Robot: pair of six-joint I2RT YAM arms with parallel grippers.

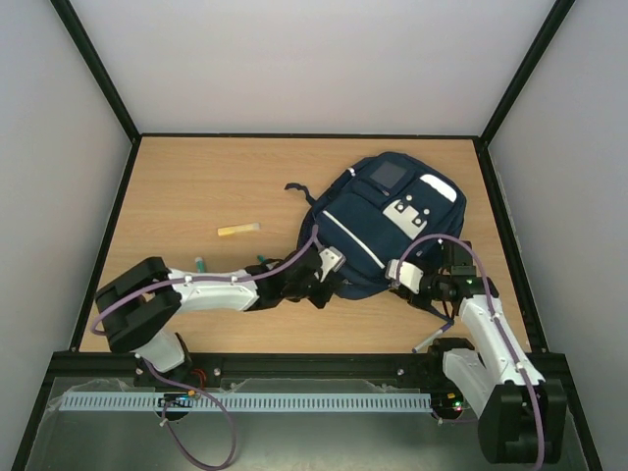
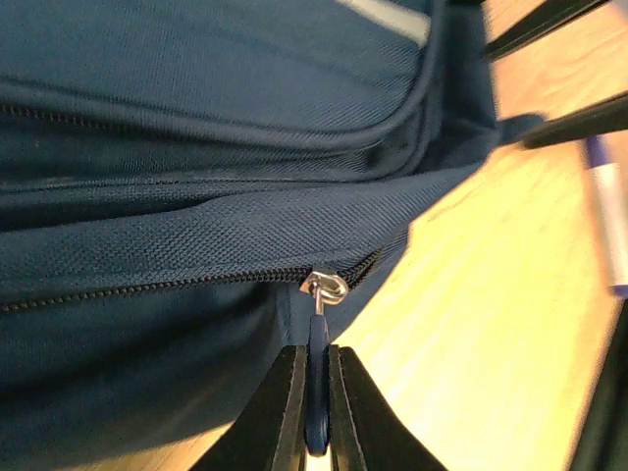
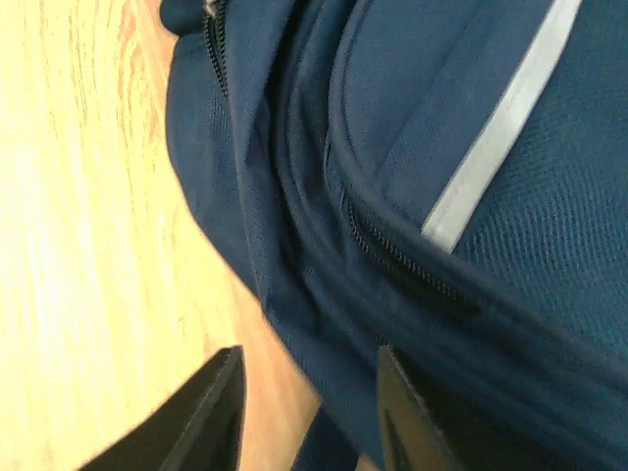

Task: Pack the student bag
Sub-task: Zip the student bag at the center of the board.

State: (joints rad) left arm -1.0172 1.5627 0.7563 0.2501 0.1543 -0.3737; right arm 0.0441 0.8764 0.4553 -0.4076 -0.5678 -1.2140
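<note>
At student bag point(image 2: 196, 98), left hand point(image 2: 314, 412) pinches zip pull point(image 2: 316, 336).

The student bag point(image 1: 383, 221) is lying on the table point(image 1: 196, 186), with the left gripper point(image 1: 332, 275) sitting at its seven o'clock edge and the right gripper point(image 1: 398, 277) at five o'clock.

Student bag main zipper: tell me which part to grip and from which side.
Grip the flat blue pull tab hanging off the silver slider, not the fabric. Come in from the near edge of the student bag, a finger on each flat face, as the left tool does; the tab juts out freely there.
</note>
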